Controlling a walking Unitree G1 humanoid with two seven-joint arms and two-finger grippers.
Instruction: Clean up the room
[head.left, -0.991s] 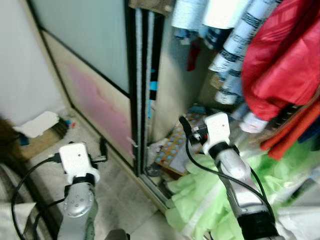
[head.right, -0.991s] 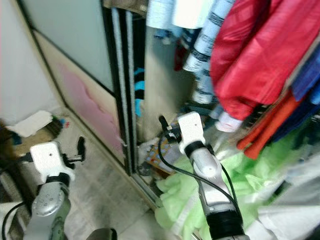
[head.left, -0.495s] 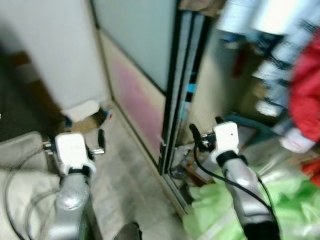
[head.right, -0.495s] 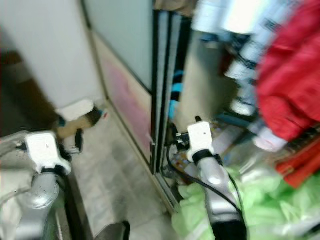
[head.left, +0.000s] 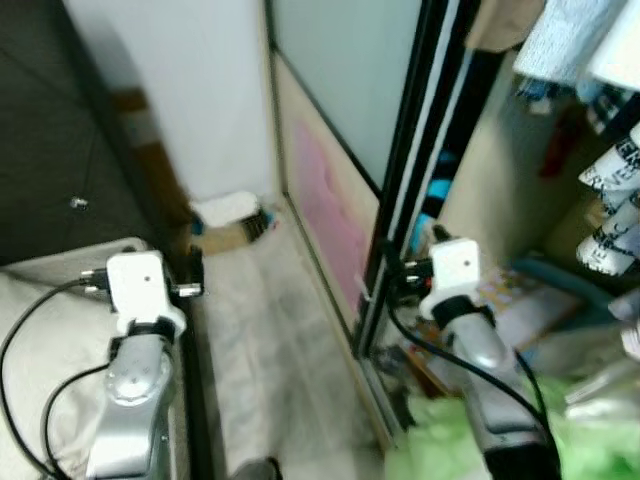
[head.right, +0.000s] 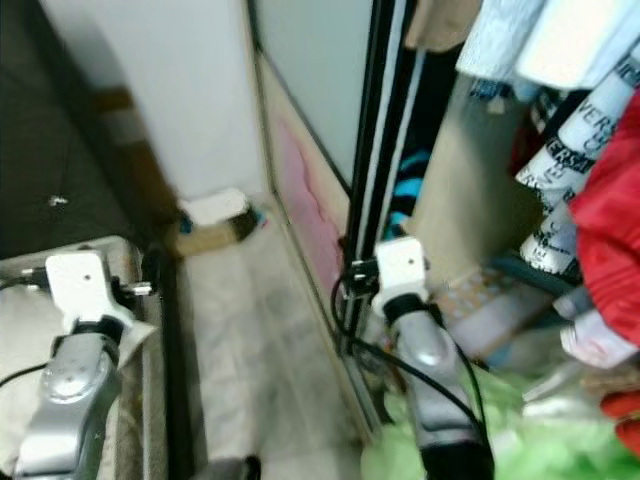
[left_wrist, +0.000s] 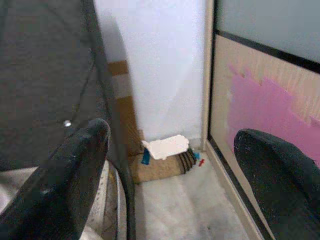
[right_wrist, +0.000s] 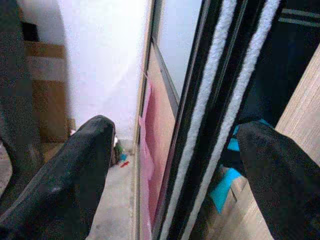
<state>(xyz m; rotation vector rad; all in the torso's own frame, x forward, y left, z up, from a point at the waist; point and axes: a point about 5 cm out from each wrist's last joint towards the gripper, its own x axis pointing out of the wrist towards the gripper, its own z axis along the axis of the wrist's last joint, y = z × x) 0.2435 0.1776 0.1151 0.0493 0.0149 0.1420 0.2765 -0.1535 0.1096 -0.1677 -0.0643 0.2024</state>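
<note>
Left wrist view looks between the left gripper's (left_wrist: 165, 185) spread fingers (left_wrist: 60, 190) at a corner of the floor (left_wrist: 185, 215), where a white paper (left_wrist: 166, 147) lies on top of a low brown cardboard box, against the white wall (left_wrist: 155, 65) and just beside the sliding wardrobe door (left_wrist: 265, 100). A small blue scrap and a red one sit touching or very near that pile — too small to name.

The right gripper (right_wrist: 170, 170) is also released, holding nothing, its fingers framing the black door frame (right_wrist: 220, 100). In the head views it hangs near the open wardrobe, above a heap of light green cloth (head.left: 560, 450).

Judging by its look, the paper is light, soft and easily crushed; a pinch on its edge would likely hold. The box seems stiff and low on the floor, so an exposed edge is the better place to take it. Both could slide on the smooth tile when nudged.
</note>
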